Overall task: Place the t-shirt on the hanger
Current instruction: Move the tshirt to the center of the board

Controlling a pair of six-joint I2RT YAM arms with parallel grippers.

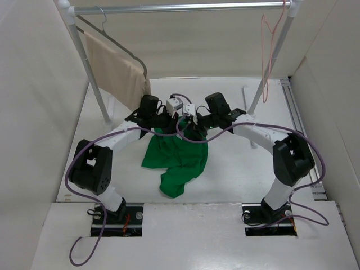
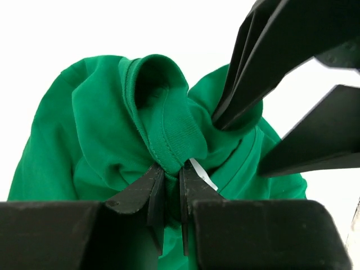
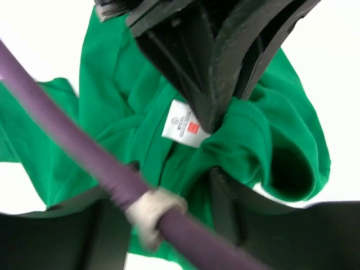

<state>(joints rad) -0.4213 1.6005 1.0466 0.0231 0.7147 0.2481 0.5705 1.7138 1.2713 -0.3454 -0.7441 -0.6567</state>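
- The white table (image 1: 242, 169) carries everything; a clothes rail (image 1: 180, 8) stands across its far end.
- The left arm (image 1: 93, 166) and right arm (image 1: 289, 157) both reach inward and meet over the middle of the table.
- The t-shirt (image 1: 180, 160) is bright green. It lies bunched on the table between the arms, its upper part lifted at the grippers and its lower part trailing towards the near edge.
- A beige cloth (image 1: 115, 70) hangs from a grey metal hanger (image 1: 112, 40) at the left end of the rail.
- The hanger (image 1: 270, 53), thin pale pink wire, hangs at the right end of the rail. It is seen nearly edge-on and is well apart from the t-shirt.
- A purple cable (image 3: 73, 146) crosses the right wrist view in front of the cloth.
- The left gripper (image 2: 169, 177) has its jaws pressed together on the ribbed collar, which stands up in a fold above the fingertips.
- The right gripper (image 2: 242, 146) is just beside it with its jaws apart. One finger (image 2: 236, 90) has its tip pushed into the cloth by the collar, and the other stands clear, with bare table showing in the gap.
- The small white tag (image 3: 183, 124) sits inside the neck, right by the left gripper's tips.
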